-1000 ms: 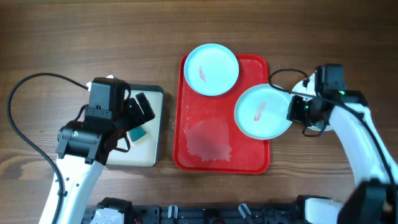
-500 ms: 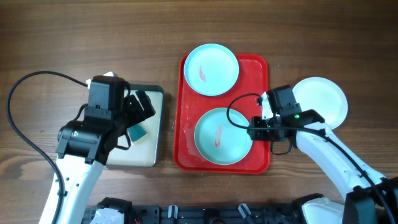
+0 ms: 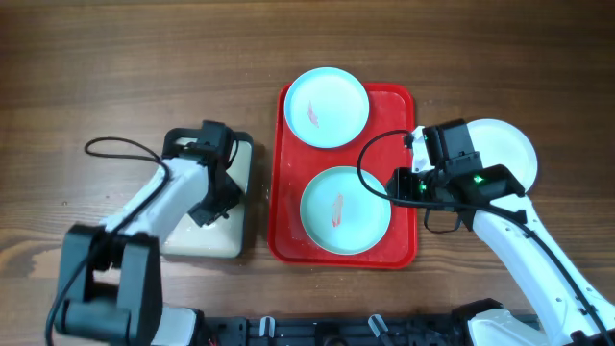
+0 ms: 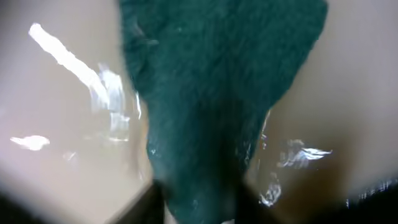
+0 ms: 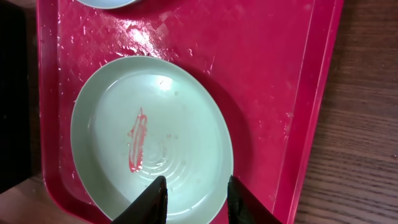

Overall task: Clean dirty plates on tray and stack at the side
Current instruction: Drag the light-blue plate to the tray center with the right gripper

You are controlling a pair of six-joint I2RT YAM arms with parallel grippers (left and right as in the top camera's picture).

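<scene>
The left hand (image 3: 216,200) pinches the green sponge (image 4: 211,93), the right hand (image 5: 194,199) hangs open astride the smeared plate (image 5: 152,134); I'd clamp its rim before scrubbing.

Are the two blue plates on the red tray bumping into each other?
Apart. The overhead view shows a strip of red tray between the far plate and the near plate.

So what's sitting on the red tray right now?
Two pale blue plates, each with a red smear: the near plate lies flat inside, and the far plate overhangs the tray's far rim. The tray floor beneath them is covered. The bare part looks wet.
</scene>
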